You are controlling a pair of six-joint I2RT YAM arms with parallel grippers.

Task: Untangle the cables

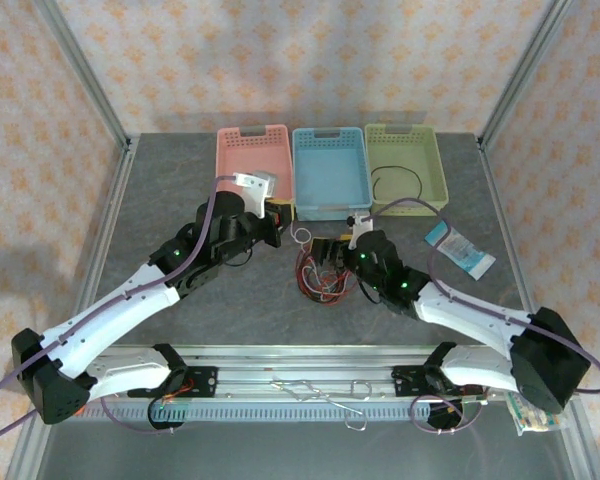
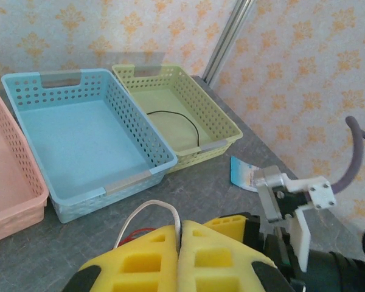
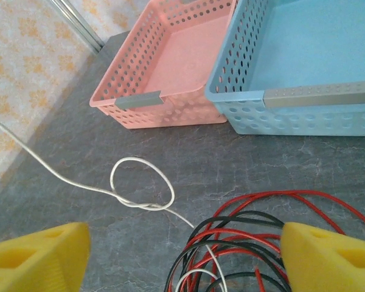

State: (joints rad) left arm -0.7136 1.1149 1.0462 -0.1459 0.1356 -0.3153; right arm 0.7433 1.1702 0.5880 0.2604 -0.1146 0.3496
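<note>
One white cable (image 3: 134, 159) runs leftward from the red-black tangle (image 3: 237, 234) into pinching left jaws; right jaws spread.

Bright even light, soft shadows, sharp focus, slight wide-angle distortion in wrist views

Quick headcount from where I'm standing. One table (image 1: 180, 200). At the back of it there are three baskets: one pink basket (image 1: 248, 160), one blue basket (image 1: 328, 175) and one green basket (image 1: 405, 150).

Two arms, the left arm (image 1: 130, 300) and the right arm (image 1: 470, 315). Each has one tool, so that's two: the left tool (image 2: 179, 249) and the right tool (image 3: 182, 261).

Cables:
- One lone black loop (image 2: 191, 123) in the green basket.
- One white cable (image 3: 143, 207) with a single loop in it.
- A pile of red cables (image 3: 280, 194) and black cables (image 3: 243, 214). Honestly I can't count the separate strands, they're too knotted.

There's one blue-and-white packet (image 1: 460, 250) off to the right. One more wrapper-looking thing (image 1: 535, 415) sits at the near right corner, too small to tell.
</note>
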